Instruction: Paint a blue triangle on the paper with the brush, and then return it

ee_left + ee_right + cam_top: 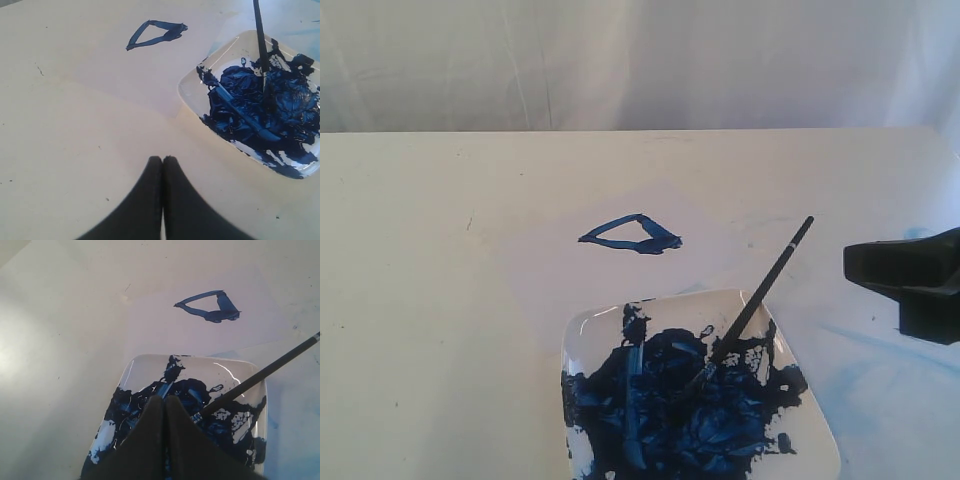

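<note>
Since the blue triangle (632, 236) is already closed up on the paper (560, 270) and the brush (760, 295) is lying in the square white plate (588, 325), I'd say the painting and the "return it" bit both look done, imo. What's in hand is basically the let-go-and-clear-off part.

Claw status: right claw (161, 400) has its fingers pressed together w/ nothing between them. In the exterior view it hangs off to the right of the plate, apart from the brush handle. Left claw (162, 160) is also pinched together and empty, over bare surface (60, 150), well apart from the plate and the triangle.

Container rundown: the plate is mostly covered by a big dark-blue paint blob (670, 410), w/ only bits of white showing near the rim. The bristles are buried in that blob, and the black handle leans up and out over the far right rim, so its silver-banded end pokes out past the plate. Nothing else is in there afaict — a long ridge in the paint could just be a stroke, can't tell.

Next move, my guess: just pull the right arm clear w/o clipping that sticking-out handle. A nudge there could lever the wet bristles out and fling paint onto the paper.
</note>
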You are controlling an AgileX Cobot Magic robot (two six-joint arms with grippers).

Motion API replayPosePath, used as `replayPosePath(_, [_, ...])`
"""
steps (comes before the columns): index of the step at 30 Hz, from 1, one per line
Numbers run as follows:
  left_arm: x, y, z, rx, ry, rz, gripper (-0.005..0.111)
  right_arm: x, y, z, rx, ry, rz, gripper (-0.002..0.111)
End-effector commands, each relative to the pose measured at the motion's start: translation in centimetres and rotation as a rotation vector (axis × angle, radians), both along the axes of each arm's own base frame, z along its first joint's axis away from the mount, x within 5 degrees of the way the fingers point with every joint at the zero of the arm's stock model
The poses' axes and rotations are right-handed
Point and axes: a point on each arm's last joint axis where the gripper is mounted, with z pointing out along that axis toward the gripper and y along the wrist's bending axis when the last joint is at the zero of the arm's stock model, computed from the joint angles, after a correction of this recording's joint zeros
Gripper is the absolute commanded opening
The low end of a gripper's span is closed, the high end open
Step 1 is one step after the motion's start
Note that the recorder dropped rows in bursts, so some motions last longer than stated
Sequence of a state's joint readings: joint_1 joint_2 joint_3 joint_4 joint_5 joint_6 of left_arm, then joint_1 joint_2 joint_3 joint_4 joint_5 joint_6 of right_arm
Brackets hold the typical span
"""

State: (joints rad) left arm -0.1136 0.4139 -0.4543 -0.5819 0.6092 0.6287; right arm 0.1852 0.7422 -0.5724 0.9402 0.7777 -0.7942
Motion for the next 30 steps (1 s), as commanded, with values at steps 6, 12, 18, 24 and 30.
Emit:
replayPosePath(6, [-0.2, -0.1, -0.1, -0.008, 0.004, -0.006, 0.000, 0.0, -0.1, 0.0, -0.003, -0.013, -0.007, 0.000])
replayPosePath(12, [-0.2, -0.1, -0.1, -0.008, 0.004, -0.006, 0.000, 0.0, -0.1, 0.0, -0.003, -0.013, -0.007, 0.000])
replayPosePath(18, [-0.2, -0.1, -0.1, -0.008, 0.004, -0.006, 0.000, 0.0, -0.1, 0.0, -0.003, -0.013, -0.007, 0.000])
replayPosePath(24, [-0.2, -0.1, -0.1, -0.008, 0.004, -0.006, 0.000, -0.3, -0.2, 0.2, 0.001, -0.035, -0.009, 0.000])
replayPosePath(30, [-0.2, -0.1, -0.1, -0.008, 0.004, -0.006, 0.000, -4.4, -0.9, 2.6, 0.042, -0.252, -0.015, 0.000])
